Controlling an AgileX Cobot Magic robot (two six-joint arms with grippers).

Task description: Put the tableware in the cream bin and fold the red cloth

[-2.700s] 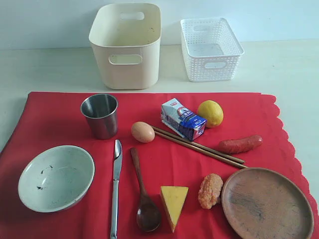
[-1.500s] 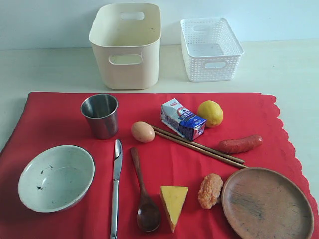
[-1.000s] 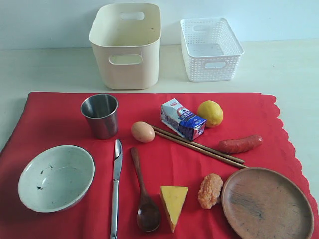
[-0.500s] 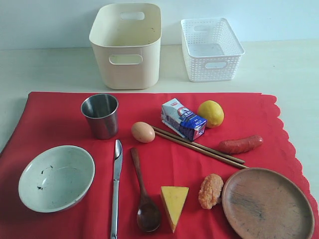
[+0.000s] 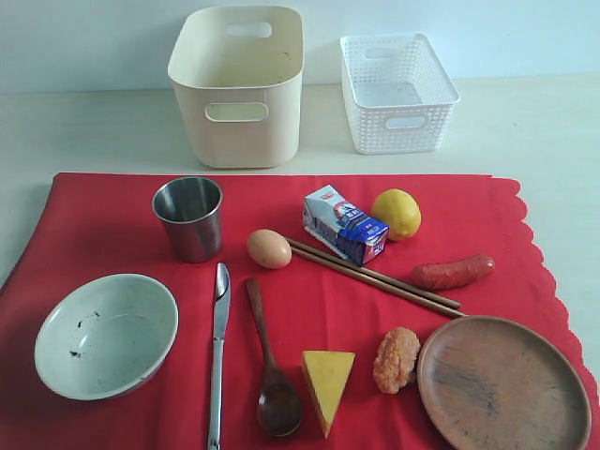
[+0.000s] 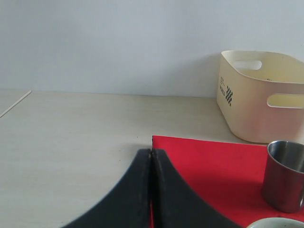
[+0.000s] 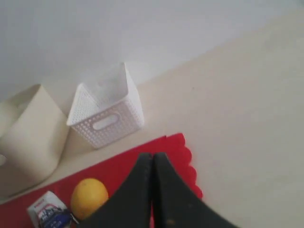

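– Left gripper [image 6: 151, 153] is seen pressed together, with a corner of the red cloth [image 5: 122, 225] just past its tips. The right gripper [image 7: 152, 156] is likewise closed, near the scalloped edge.

– Where is the tableware found?

– On the cloth: steel cup [image 5: 190, 217], bowl [image 5: 105, 335], knife [image 5: 218, 347], spoon [image 5: 267, 361], chopsticks [image 5: 375, 275], and the plate [image 5: 502, 384] close to the scalloped edge. The cream bin [image 5: 239, 122] is set beyond the far edge, beside a white basket [image 5: 398, 94].

– And open room?

– Bare surface [image 5: 84, 131] is left off both side edges of the cloth.
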